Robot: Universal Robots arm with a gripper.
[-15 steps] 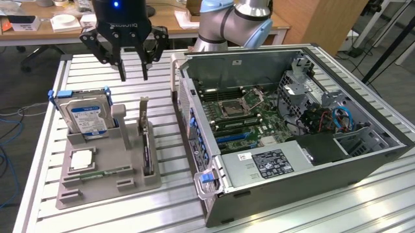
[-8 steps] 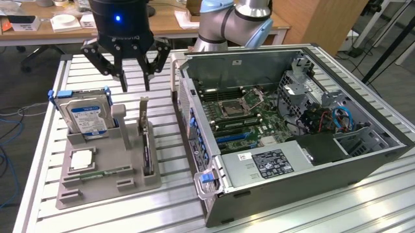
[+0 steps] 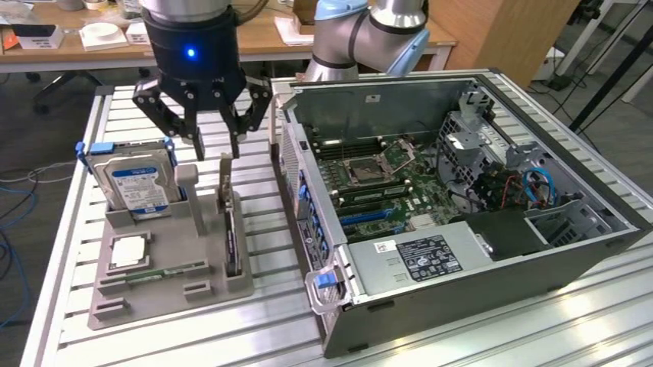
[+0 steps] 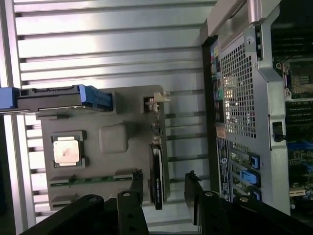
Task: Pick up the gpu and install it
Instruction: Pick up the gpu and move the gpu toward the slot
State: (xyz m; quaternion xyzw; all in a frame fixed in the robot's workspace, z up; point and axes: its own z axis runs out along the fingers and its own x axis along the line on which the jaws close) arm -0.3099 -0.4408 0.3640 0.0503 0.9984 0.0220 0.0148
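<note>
Overhead, the arm [image 3: 189, 30] hangs straight down, its gripper [image 3: 212, 149] poised above the grey holder [image 3: 153, 306] with fingers spread and nothing between them. From the exterior view's left, the drive [image 3: 138, 183] stands in its slot, then a post [image 3: 192, 191], then the gpu [image 3: 231, 229] upright on edge in the holder, just below the fingertips and untouched. A strip of bare slatted table [image 3: 275, 313] separates the holder from the open case [image 3: 459, 306], whose wall rises near the gpu on the exterior view's right
</note>
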